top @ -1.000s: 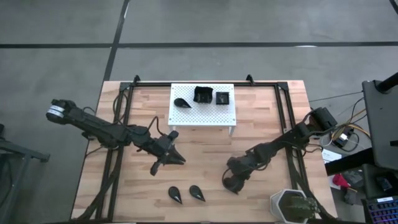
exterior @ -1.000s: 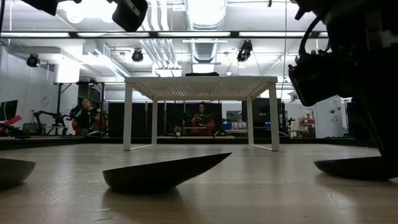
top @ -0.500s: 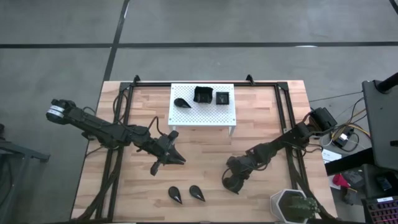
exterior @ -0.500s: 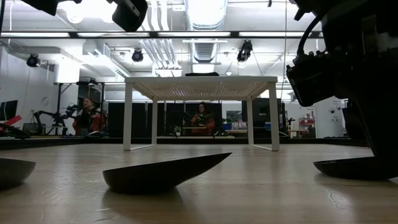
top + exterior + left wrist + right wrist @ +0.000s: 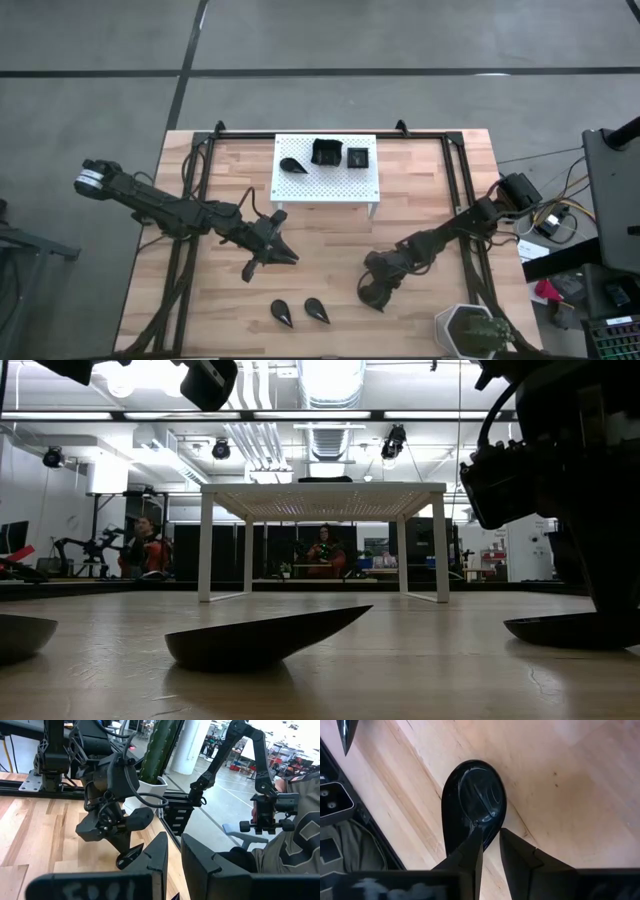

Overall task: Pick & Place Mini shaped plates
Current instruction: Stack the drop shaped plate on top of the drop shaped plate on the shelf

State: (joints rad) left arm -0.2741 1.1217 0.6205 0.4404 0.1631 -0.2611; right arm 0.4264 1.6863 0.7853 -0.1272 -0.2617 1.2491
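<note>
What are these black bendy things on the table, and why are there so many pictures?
They are two robot arms, each ending in a two-finger claw called a gripper. One picture looks down from above, one peeks level across the tabletop, and two come from small cameras on the arms' wrists. On the wooden table stands a white stand with three little black plates on top. Two teardrop plates lie on the bare wood, and a pot with a green plant sits in a corner. The right gripper is down at another teardrop plate lying on the table. The left gripper is held nearly closed nearby, holding nothing.
</note>
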